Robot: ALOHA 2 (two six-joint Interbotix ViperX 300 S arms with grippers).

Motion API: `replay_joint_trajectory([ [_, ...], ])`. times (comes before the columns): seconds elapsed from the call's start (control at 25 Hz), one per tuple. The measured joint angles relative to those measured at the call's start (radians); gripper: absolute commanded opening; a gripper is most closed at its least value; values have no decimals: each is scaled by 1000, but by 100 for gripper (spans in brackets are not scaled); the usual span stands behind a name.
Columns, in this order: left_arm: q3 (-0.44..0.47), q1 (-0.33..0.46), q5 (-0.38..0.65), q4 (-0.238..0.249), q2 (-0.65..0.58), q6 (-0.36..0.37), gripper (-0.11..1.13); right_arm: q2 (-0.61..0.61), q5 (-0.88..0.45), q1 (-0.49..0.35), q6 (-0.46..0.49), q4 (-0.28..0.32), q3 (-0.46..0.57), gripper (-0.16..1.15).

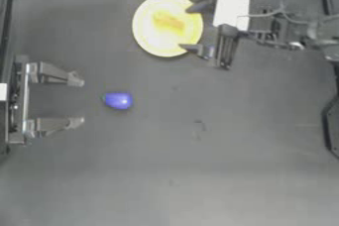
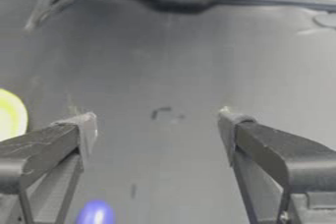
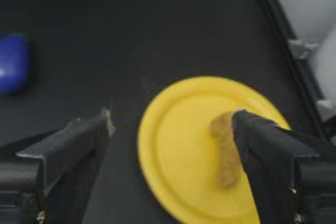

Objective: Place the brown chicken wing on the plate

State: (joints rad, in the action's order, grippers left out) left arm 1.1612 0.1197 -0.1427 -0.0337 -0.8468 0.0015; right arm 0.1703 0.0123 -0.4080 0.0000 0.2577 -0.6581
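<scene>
Two grippers, jaws wide open, empty: right gripper point(image 1: 194, 28) over plate point(image 1: 149, 34) carrying brown chicken wing point(image 1: 168, 22); left gripper point(image 1: 78, 100) well apart.

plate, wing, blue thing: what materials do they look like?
Plate: probably smooth plastic, uniform yellow with a soft sheen, thin raised rim.
Brown chicken wing: lying on the plate; matte, lumpy, tan; likely moulded plastic or rubber toy food, can't tell which.
Blue object: glossy, with a bright highlight; likely hard plastic.
</scene>
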Motion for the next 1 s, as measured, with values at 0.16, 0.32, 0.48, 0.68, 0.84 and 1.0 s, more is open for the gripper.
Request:
replay_joint_trajectory([
  [0.16,-2,6,9,0,0,0,103,58,-20,28,2,-28,-41,101],
  [0.32,-2,6,17,0,-11,2,103,112,-41,55,0,-35,-72,101],
  [0.48,-2,6,28,0,-15,2,103,172,-34,81,2,-40,-117,101],
  [0.68,-2,6,29,0,-20,2,103,256,-3,115,5,-61,-181,101],
  [0.84,-2,6,29,0,-21,3,103,319,-5,138,5,-101,-224,101],
  [1.0,-2,6,29,2,-21,3,103,379,-14,166,6,-115,-262,101],
])
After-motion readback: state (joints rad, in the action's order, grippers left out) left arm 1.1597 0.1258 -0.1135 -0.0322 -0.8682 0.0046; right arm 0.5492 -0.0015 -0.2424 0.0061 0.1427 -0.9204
